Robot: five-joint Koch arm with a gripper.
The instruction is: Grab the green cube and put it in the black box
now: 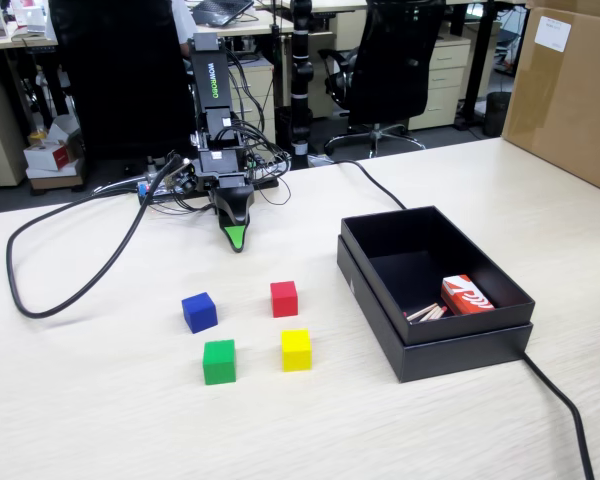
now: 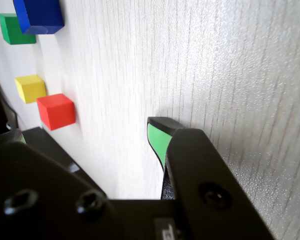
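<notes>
- Right now the hand (image 1: 237, 240) hangs nose-down just above the worktop (image 1: 100, 400), close to the arm's base, and holds nothing.
- Its jaws look pressed together into one green-tipped point in the fixed view; the wrist view shows a wide gap between them, though, so I read it as open and empty.
- The green cube (image 1: 219, 361) sits on the worktop at the near-left corner of a square of four cubes, well apart from the hand.
- The blue cube (image 1: 199, 312) lies just behind it and the yellow cube (image 1: 296, 350) just to its right in the fixed view; the red cube (image 1: 284, 298) takes the far-right corner.
- The black box (image 1: 435, 350) stands to the right of the cubes, with a small red-and-white carton (image 1: 466, 295) already inside.
- Risk, as I judge it: the blue cube lies between the hand and the green one, so a low straight reach would knock it aside.
- The jaws must stay open while descending; an early closing would push the green cube away.
- A wide spread could also catch the yellow neighbour.
- On the carry, a low pass could strike the box's raised rim and drop the cube outside.
</notes>
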